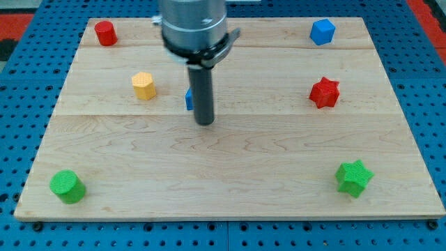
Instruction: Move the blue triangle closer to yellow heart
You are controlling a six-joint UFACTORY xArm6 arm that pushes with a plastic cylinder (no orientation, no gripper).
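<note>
1. Pincer check: the arm carried none; it ended in a straight dark rod under a grey metal housing, so nothing was gripped or held.
2. I saw my tip (pixel 204 123) resting near the middle of the wooden surface (pixel 230 181), slightly toward the view's left.
3. I logged the blue triangle (pixel 188 99) just to the view's left of the rod. Only a narrow blue sliver showed past the shaft, so I could not confirm its shape, nor whether the rod touched it. The tip's end sat a little below and to the right of that sliver.
4. The yellow heart (pixel 144 86) lay further to the view's left of the blue triangle and slightly higher, near it but clearly apart, with bare wood between them.
5. Other blocks, all well away from the tip:
   - red cylinder (pixel 105 33), top left corner
   - blue block (pixel 322 31), top right, shape unclear
   - red star (pixel 324 93), right side, below the blue block
   - green star (pixel 353 177), bottom right
   - green cylinder (pixel 67 186), bottom left
</note>
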